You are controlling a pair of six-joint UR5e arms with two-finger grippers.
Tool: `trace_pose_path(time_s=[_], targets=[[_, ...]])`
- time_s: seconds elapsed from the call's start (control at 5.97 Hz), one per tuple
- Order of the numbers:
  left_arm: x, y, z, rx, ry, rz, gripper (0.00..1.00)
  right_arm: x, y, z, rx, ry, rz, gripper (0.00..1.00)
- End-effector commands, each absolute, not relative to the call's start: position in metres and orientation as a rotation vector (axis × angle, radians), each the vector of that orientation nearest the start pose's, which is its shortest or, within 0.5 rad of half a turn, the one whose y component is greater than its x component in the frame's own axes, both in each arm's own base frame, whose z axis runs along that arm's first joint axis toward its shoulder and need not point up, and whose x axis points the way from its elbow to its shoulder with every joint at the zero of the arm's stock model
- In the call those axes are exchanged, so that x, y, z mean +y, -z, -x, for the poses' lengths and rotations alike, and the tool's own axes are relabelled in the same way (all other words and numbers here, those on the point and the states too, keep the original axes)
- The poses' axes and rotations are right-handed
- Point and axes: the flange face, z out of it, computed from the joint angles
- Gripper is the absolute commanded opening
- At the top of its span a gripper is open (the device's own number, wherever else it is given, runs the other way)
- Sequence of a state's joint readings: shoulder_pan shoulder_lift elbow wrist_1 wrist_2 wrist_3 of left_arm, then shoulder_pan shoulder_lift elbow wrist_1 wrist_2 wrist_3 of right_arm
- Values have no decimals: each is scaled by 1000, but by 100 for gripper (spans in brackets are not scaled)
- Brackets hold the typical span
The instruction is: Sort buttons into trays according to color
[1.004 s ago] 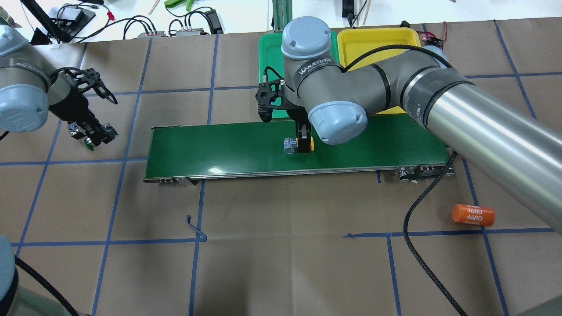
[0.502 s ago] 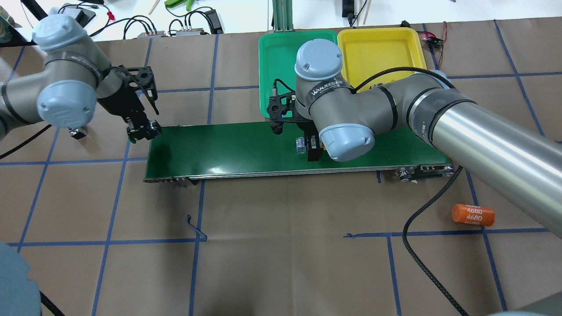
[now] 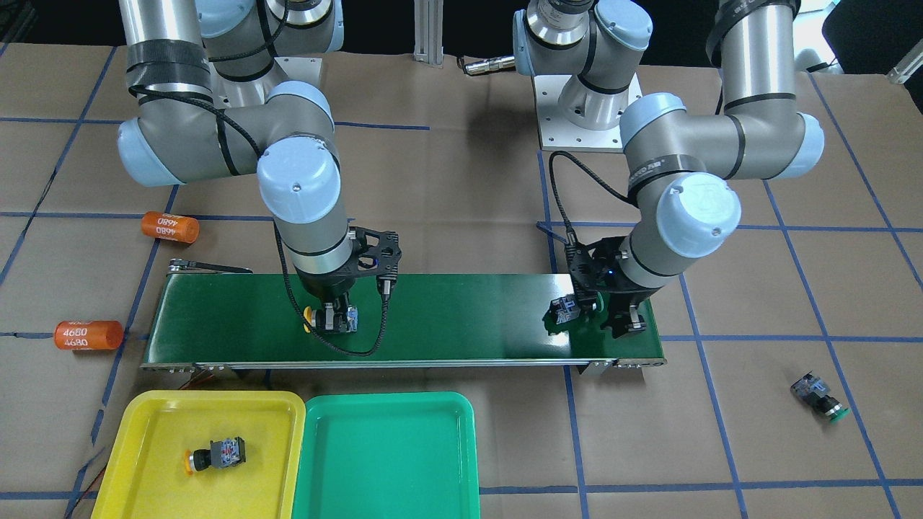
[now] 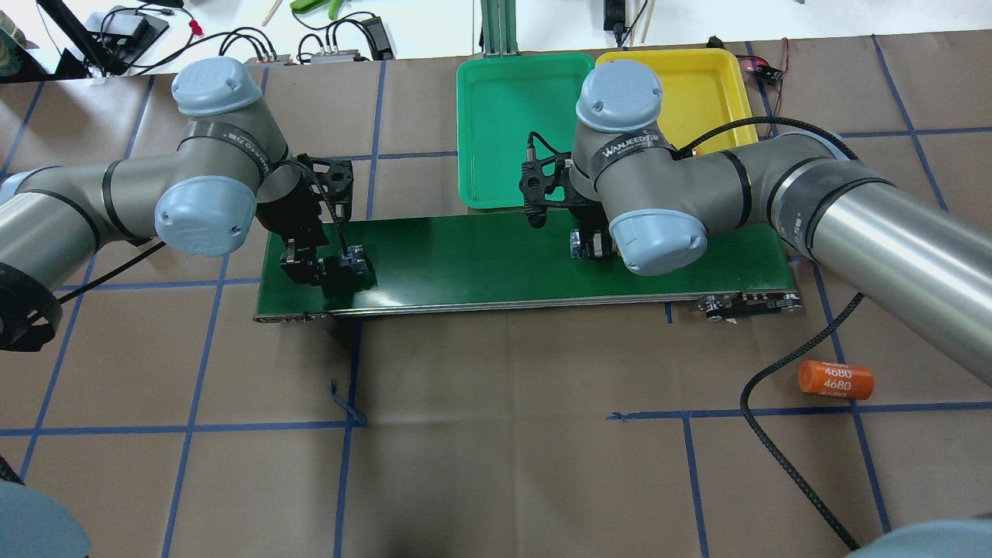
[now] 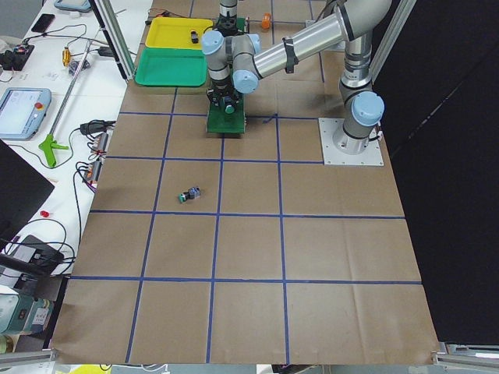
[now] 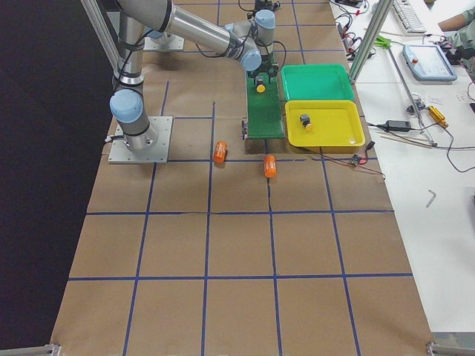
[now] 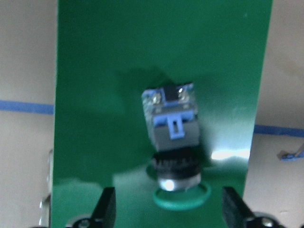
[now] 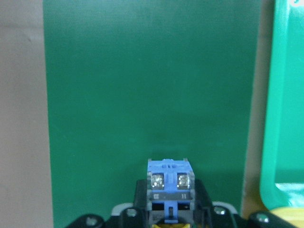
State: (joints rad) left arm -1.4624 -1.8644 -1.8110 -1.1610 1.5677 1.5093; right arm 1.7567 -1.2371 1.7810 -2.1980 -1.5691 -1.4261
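Yellow-capped push-button switch [image 8: 169, 183], blue-and-black bodied, is clamped in the right gripper [image 3: 329, 320] over the long dark-green conveyor belt [image 4: 465, 256]; whether it clears the belt is hard to tell. A green-capped button [image 7: 173, 128] lies on the belt's left end, with the left gripper [image 3: 624, 326] spread apart just beside it. A second yellow-capped button [image 3: 214, 454] lies in the bright yellow square plastic tray [image 3: 144, 425].

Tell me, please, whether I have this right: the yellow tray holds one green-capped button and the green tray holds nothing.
Not quite: the button in the yellow tray has a yellow cap, not a green one, as the front-facing view shows. The green tray does hold nothing.
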Motion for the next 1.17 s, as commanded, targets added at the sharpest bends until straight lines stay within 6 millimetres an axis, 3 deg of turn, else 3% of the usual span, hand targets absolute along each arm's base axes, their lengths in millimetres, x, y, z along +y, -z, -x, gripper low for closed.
trace_pose_path(time_s=[0.0,0.17,0.33,0.5,0.67,0.84,1.0], targets=[[-590,-275,-41,2605,34,-1973,94,-556,-312,-184,2193,151,2341,11],[-606,-272,-68,2501,30,-2095,95,-555,-328,-177,2185,166,2374,11],[-624,-262,-109,2333,-75,-2213,95,-575,-351,-149,2138,205,2480,11],[-642,-258,-146,2158,-68,-2372,95,-612,-353,-113,2060,221,2578,11],[-654,-243,-178,1993,-50,-2464,94,-666,-334,-84,2060,236,2602,11],[-659,-221,-214,1866,-37,-2514,94,-718,-315,-80,2067,252,2611,11],[-659,-212,-229,1698,-35,-2601,94,-760,-284,-80,2051,301,2599,11]])
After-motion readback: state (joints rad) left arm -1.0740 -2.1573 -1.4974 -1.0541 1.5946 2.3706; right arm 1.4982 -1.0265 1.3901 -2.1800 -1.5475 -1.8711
